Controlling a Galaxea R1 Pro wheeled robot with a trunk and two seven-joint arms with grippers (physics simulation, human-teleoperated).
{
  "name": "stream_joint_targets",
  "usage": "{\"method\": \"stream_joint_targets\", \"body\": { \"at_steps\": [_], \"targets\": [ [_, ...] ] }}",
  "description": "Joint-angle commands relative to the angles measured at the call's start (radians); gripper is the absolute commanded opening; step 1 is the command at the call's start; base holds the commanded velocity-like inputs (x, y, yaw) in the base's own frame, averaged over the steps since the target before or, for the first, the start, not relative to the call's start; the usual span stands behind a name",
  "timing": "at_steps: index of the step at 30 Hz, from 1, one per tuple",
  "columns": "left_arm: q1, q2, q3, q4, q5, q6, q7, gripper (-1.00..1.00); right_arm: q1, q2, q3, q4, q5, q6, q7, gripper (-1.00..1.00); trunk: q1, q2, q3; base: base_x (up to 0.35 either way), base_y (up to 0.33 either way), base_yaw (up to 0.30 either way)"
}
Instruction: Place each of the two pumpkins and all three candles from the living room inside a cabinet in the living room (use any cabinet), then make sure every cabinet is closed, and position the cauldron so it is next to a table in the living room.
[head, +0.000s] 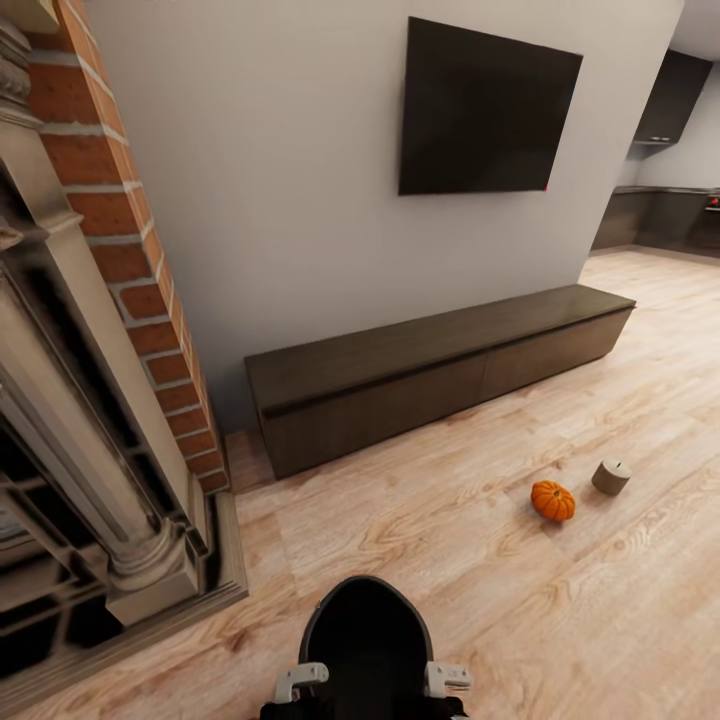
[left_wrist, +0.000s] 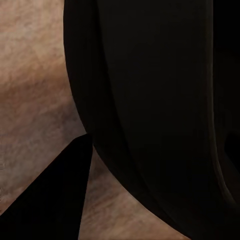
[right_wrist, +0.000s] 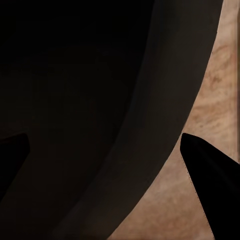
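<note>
The black cauldron (head: 367, 640) hangs low in front of me, held between my two grippers. My left gripper (head: 300, 682) and right gripper (head: 447, 678) clamp its wall from either side. In the wrist views a dark fingertip (left_wrist: 60, 200) presses the cauldron (left_wrist: 160, 100), and another fingertip (right_wrist: 210, 175) touches the outside of its wall (right_wrist: 75, 100). One orange pumpkin (head: 553, 500) and one pale candle (head: 611, 476) lie on the floor ahead to my right. Behind them the long dark-brown cabinet (head: 430, 370) stands against the wall with its fronts closed.
A brick fireplace (head: 110, 300) with a raised hearth fills the left side. A black TV (head: 485, 105) hangs above the cabinet. Grey kitchen units (head: 665, 215) show at the far right. Wood floor (head: 420, 520) stretches between me and the cabinet.
</note>
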Motion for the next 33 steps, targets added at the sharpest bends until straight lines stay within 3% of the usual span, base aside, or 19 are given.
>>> {"method": "stream_joint_targets", "body": {
  "at_steps": [1,5,8,33],
  "targets": [
    [0.001,0.002,-0.017,-0.027,0.012,0.008,0.0,-1.0,-0.004,0.0,0.002,-0.004,-0.014,0.009,-0.006,-1.0,-0.004,0.007,0.002,0.0,0.0,0.0],
    [0.001,0.005,-0.017,-0.114,0.014,0.025,0.001,-1.0,-0.028,0.0,0.002,-0.019,-0.014,0.013,-0.008,-1.0,-0.019,0.035,0.015,0.0,0.0,0.0],
    [0.001,0.008,-0.016,-0.133,0.015,0.031,0.001,-1.0,-0.039,0.0,0.002,-0.032,-0.014,0.013,-0.009,-1.0,-0.031,0.056,0.024,0.0,0.0,0.0],
    [0.001,0.013,-0.015,-0.127,0.014,0.027,0.005,-1.0,-0.043,0.0,0.004,-0.039,-0.014,0.0,-0.001,-1.0,-0.127,0.231,0.103,0.0,0.0,0.0]
  ]
}}
